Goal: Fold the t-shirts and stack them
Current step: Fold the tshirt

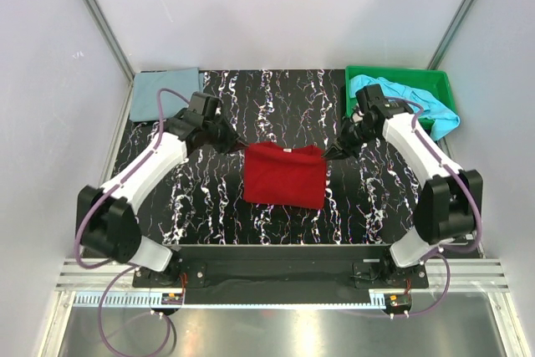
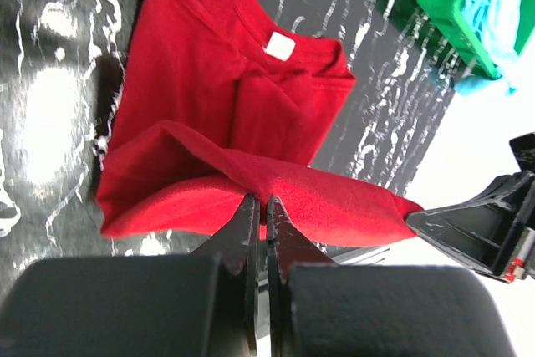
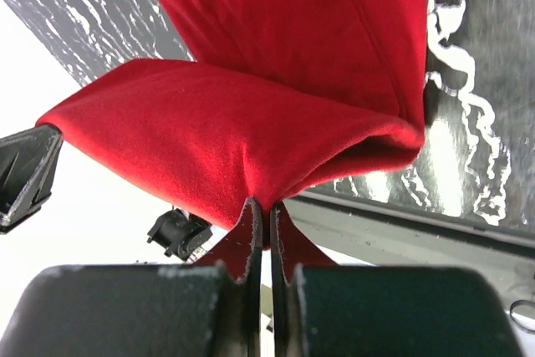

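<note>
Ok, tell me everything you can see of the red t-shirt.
The red t-shirt is plain, soft-looking deep red cloth with no print, with a small white label inside its collar. It lies partly folded at the middle of the black marbled table. Its bottom edge, folded up toward the collar, is raised and stretched between the left gripper and the right gripper, each shut on an end of it. Nothing else touches it.
</note>
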Tool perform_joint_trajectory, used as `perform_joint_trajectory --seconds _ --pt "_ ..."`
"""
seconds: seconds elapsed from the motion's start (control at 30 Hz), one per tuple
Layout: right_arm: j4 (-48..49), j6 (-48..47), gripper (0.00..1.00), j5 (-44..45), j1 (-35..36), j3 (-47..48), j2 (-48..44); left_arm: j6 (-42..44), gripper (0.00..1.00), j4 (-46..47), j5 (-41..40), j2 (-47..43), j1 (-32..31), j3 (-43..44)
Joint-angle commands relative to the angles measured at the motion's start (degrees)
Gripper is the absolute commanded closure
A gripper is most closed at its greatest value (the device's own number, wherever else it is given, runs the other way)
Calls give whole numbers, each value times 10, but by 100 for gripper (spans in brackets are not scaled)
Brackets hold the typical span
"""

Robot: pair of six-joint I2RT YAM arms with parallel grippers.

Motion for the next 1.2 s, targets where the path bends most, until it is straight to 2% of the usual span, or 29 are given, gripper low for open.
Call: perform_joint_trajectory --seconds 0.0,0.47,0.6,0.93,1.0,1.03,1.1,1.13,1.17 --pt "0 -39 100 -24 -13 52 39 28 100 45 38 28 18 45" --pt "13 -78 94 -44 -55 126 179 51 100 84 93 194 48 126" --pt "13 -94 83 -44 -62 165 230 59 100 89 102 238 60 149" --pt "16 -114 71 -14 -70 263 359 85 99 111 85 324 85 181" --pt "12 -125 66 -10 -70 301 390 96 94 111 78 337 89 195" --pt "3 -130 64 -3 -70 313 396 104 81 109 80 340 91 200" --pt "-14 -149 55 40 -70 340 395 115 68 100 70 330 94 210" --pt "-17 -158 52 54 -70 341 388 135 58 93 63 324 94 215" --pt "-19 -175 49 84 -70 340 379 145 55 74 55 317 94 222"
